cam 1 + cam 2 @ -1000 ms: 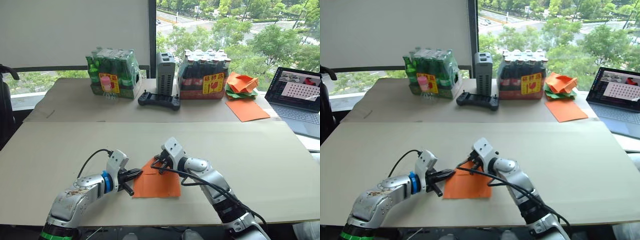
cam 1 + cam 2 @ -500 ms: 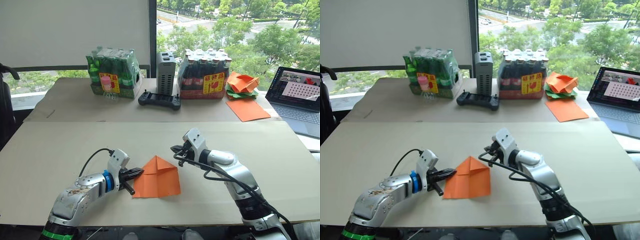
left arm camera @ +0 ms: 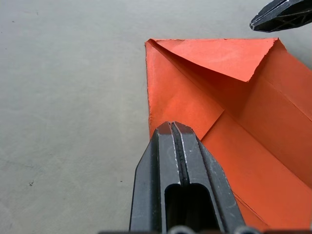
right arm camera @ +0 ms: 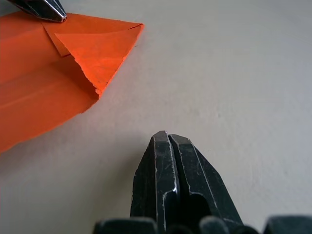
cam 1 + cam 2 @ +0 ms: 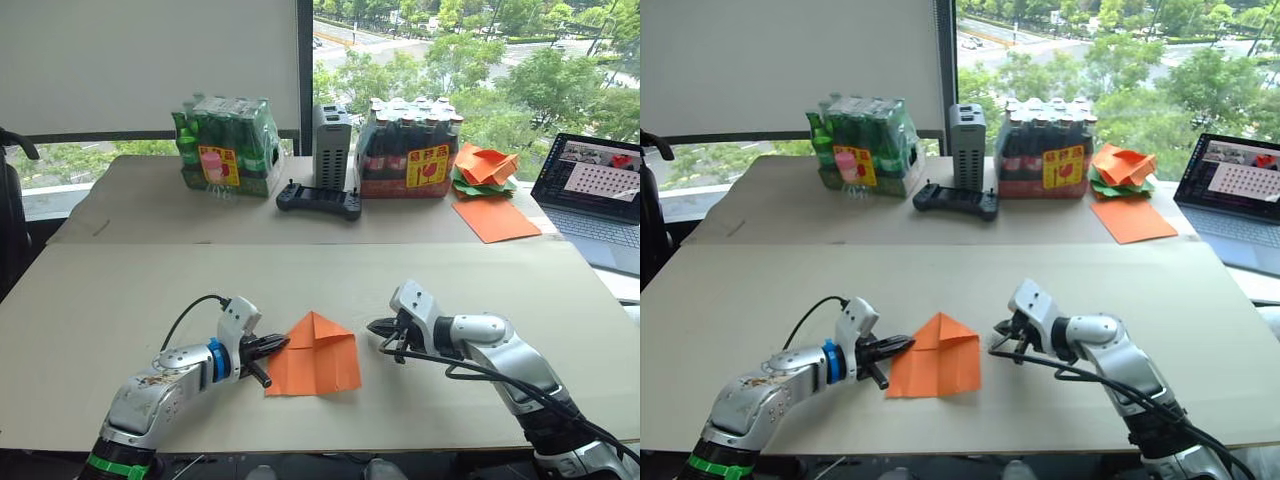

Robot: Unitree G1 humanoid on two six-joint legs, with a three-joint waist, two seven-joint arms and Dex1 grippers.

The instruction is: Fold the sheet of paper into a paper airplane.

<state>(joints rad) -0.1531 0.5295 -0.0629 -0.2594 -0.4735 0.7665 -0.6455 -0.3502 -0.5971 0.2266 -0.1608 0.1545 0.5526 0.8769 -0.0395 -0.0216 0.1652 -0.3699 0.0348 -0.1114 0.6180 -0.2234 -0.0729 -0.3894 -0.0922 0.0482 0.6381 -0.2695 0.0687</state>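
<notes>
Lying flat mid-table, the paper (image 5: 314,355) points its nose to twelve o'clock — left gripper (image 5: 272,345) pinched closed on its nine o'clock edge, right gripper (image 5: 380,329) closed, just off at three

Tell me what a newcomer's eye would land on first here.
The bright-orange folded sheet of paper with its pointed top lies flat on the near tan table, between the two arms. The left end effector, fingers shut, presses on the sheet's left edge, while the right end effector, also shut, hovers just off its right side. Two shrink-wrapped bottle packs and an open grey laptop sit behind.
</notes>
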